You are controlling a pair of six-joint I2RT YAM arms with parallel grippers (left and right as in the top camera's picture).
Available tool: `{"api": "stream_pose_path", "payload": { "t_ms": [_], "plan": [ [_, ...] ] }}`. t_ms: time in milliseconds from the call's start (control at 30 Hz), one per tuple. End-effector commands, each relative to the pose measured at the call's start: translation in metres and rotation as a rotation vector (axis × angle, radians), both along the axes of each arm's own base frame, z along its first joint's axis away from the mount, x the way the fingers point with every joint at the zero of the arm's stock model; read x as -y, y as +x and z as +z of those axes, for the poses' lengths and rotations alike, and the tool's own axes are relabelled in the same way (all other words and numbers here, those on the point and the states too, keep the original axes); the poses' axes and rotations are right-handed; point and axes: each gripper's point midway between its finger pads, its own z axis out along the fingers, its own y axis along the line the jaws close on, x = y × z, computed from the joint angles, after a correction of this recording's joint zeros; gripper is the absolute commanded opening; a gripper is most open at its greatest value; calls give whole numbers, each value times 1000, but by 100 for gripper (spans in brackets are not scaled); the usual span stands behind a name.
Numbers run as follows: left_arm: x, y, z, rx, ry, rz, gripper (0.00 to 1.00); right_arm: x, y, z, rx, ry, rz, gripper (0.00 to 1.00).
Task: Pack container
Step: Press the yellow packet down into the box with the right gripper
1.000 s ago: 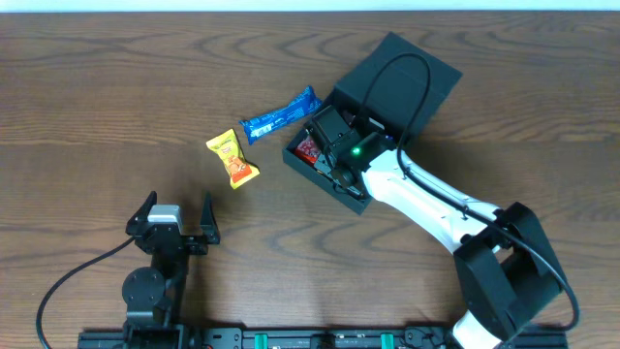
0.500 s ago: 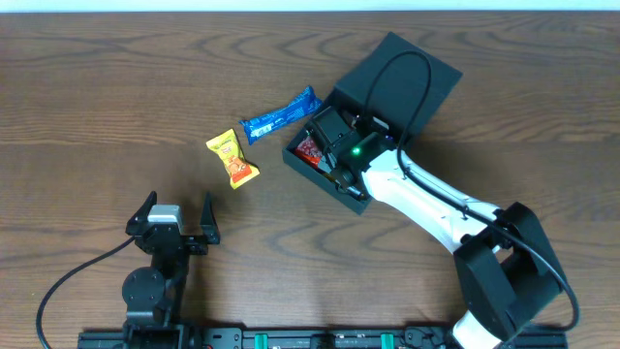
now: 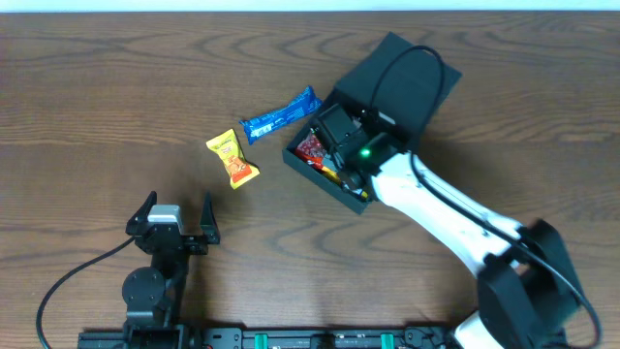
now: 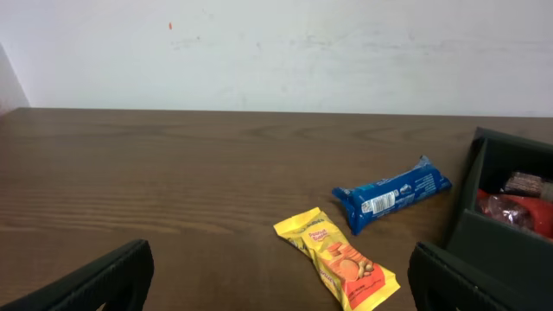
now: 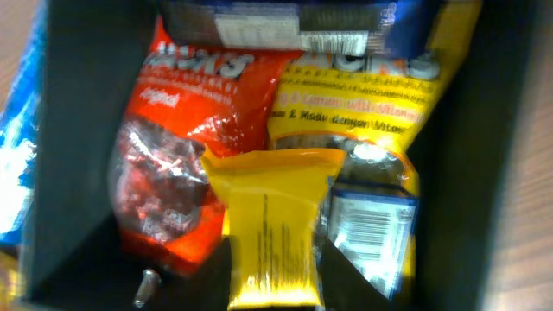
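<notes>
A dark brown wood-grain tabletop [image 3: 116,97] fills the overhead view, its grain running in long wavy bands and loops. Just beyond the tabletop's far edge lies a thin pale strip [image 3: 310,5]. In the left wrist view a plain white wall [image 4: 276,43] rises directly behind that far edge, matte and faintly scuffed, with one small red speck [image 4: 170,26] high on it. At the tabletop's left end a second pale surface [image 4: 9,78] meets the wall in a corner. The light is soft and even, giving the tabletop a dull sheen.
</notes>
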Motion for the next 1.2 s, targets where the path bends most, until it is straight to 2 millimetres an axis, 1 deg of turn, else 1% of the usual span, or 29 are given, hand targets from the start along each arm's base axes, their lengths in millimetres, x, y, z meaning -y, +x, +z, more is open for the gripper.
{"api": "stream_pose_path", "payload": {
  "t_ms": [0, 33, 133, 233, 367, 467, 633, 800, 967, 1033, 1167],
  "plan": [
    [1, -1, -17, -55, 0, -9, 95, 0, -2, 28, 54, 11, 1, 4],
    [1, -1, -17, -55, 0, -9, 95, 1, -5, 27, 42, 3, 4, 2],
    [1, -1, -17, -55, 0, -9, 95, 2, -12, 23, 12, 18, -33, 2],
    [1, -1, -17, -55, 0, -10, 95, -1, -15, 21, 3, 37, -49, 2],
    [1, -1, -17, -55, 0, -9, 95, -7, -12, 16, -1, 47, -40, 2],
    [1, -1, -17, -55, 0, -9, 95, -11, -11, 3, -29, 45, -34, 1],
    [1, -1, -17, -55, 0, -9, 95, -13, -8, -12, -47, 30, -33, 2],
    [1, -1, -17, -55, 0, -9, 95, -21, 0, -22, -35, 31, -5, 2],
    [1, -1, -17, -55, 0, -9, 95, -21, 0, -37, -62, 8, -4, 2],
    [1, -1, -17, -55, 0, -9, 95, -20, -1, -41, -72, 0, -4, 2],
    [1, -1, -17, -55, 0, -9, 95, -20, 0, -39, -63, 2, -5, 2]
  ]
}}
